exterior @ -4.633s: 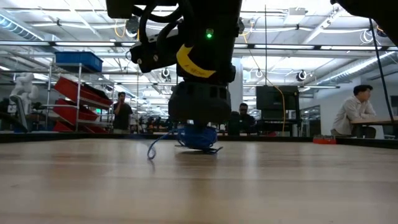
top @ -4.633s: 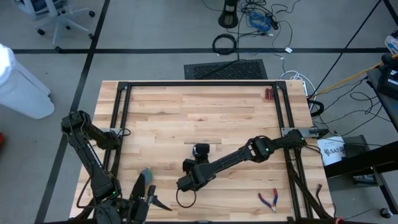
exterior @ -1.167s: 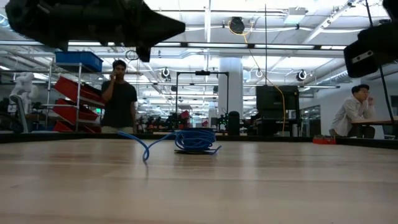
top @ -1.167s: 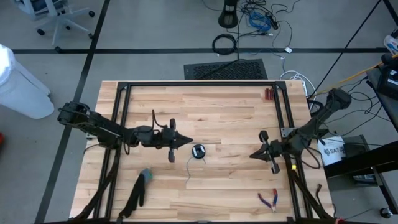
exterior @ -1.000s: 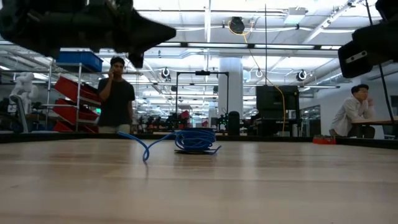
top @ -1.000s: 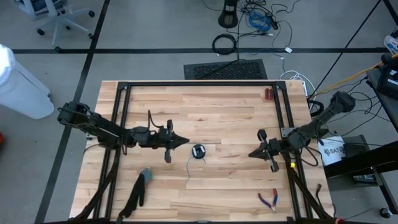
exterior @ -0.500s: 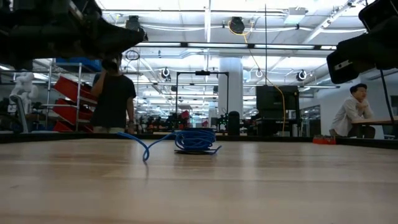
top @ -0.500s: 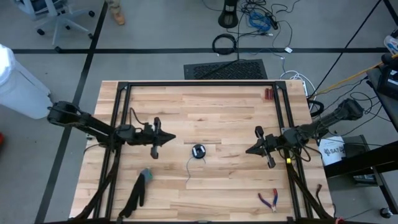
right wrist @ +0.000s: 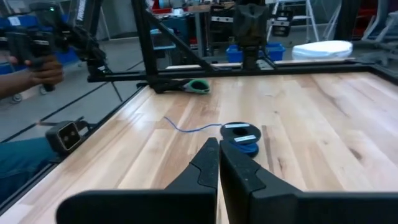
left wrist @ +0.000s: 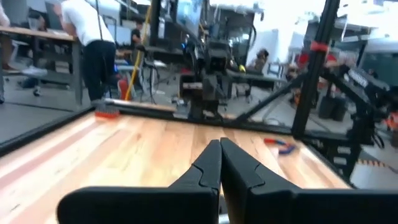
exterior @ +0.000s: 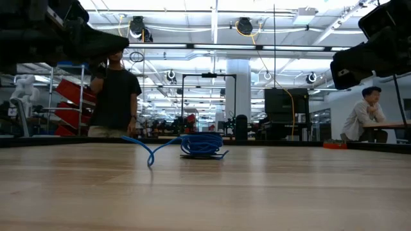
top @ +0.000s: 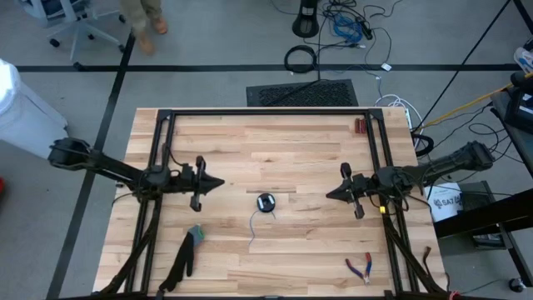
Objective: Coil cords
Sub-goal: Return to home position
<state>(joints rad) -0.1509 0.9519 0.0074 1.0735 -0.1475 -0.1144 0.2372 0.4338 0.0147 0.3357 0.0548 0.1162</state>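
Wooden table top bounded by a black frame, open workshop behind it. Cord is seen near the table centre, wound into a small round coil with a pale middle. A short loose tail is left off the coil and runs toward the near edge. In the low view the tail is seen arching up from the blue coil and dropping back to the wood on the left arm's side.

Left gripper is held over the left part of the table, pointed at the centre, well apart from the cord. Its fingers are pressed together, nothing between them. Right gripper is mirrored on the right side, also pointed at the centre and well apart from the cord. Its fingers are likewise clenched on nothing. In the low view both arms are seen high, clear of the wood. The coil is seen ahead of the closed tips in the right wrist view, flat on the table.

Red-handled pliers are laid near the front right corner. A black tool with a green tip is laid near the front left. A small red item sits at the far right rail. A thick black cable ring is on the floor beyond the table.

One person is standing behind the table; another is seated at a desk to the right.
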